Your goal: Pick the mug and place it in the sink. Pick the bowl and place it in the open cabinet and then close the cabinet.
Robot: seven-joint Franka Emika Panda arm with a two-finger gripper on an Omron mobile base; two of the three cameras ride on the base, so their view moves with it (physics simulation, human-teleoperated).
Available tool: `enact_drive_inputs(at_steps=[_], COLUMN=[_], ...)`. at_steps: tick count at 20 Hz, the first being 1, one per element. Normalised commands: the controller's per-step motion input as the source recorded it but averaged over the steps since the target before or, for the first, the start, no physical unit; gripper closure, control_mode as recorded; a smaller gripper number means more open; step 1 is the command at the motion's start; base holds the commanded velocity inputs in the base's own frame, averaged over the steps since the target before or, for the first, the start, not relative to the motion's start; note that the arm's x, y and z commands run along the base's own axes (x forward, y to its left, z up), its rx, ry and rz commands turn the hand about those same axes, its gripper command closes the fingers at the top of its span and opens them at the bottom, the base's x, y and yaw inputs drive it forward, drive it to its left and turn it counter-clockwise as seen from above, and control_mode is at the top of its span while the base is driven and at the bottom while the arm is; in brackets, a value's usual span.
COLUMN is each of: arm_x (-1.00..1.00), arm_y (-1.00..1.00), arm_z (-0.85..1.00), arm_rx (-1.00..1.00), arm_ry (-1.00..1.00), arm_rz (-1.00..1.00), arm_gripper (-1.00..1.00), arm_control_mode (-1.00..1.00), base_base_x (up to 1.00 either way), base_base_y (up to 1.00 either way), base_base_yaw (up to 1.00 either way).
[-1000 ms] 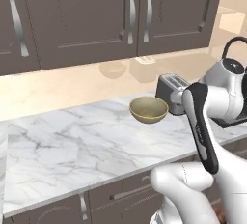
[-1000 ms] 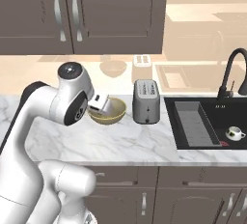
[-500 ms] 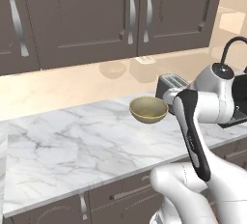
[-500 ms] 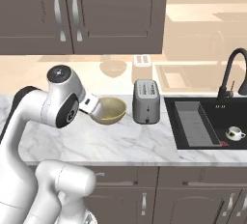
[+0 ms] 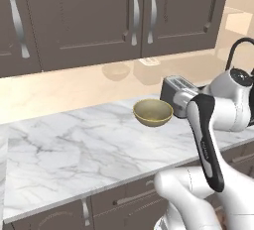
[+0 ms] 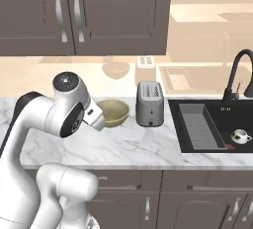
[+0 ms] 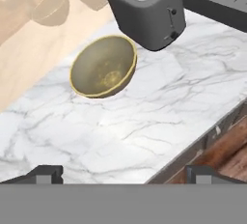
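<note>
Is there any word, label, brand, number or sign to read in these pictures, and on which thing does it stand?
None can be read.
The toaster has small dark marks on its side, too small to read.
The bowl, the mug and the cabinet doors carry no text.

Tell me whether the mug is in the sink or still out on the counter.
In the sink. The right base view shows the small white mug standing upright on the floor of the black sink, near the red drain.

white marble counter (image 5: 74,149) (cream backsplash (image 5: 59,87))
</note>
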Motion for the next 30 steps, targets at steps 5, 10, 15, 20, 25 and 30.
enact_drive_inputs(at_steps=[5, 10, 15, 20, 25, 30], arm_x=[0.0, 0.08, 0.19, 0.12, 0.2, 0.2], arm_y=[-0.17, -0.17, -0.16, -0.04, 0.0, 0.0], arm_z=[0.0, -0.02, -0.04, -0.09, -0.35, -0.36], arm_rx=[0.15, 0.02, 0.03, 0.05, 0.0, 0.0], arm_ry=[0.09, 0.18, 0.18, 0.07, -0.01, 0.0], arm_rz=[-0.1, -0.07, -0.06, -0.05, -0.01, 0.0], arm_gripper=[-1.0, -1.0, -1.0, -1.0, -1.0, -1.0], arm_control_mode=[-1.0, -1.0, -1.0, -1.0, -1.0, -1.0], base_base_x=[0.0, 0.0, 0.0, 0.0, 0.0, 0.0], base_base_y=[0.0, 0.0, 0.0, 0.0, 0.0, 0.0], base_base_yaw=[0.0, 0.0, 0.0, 0.0, 0.0, 0.0])
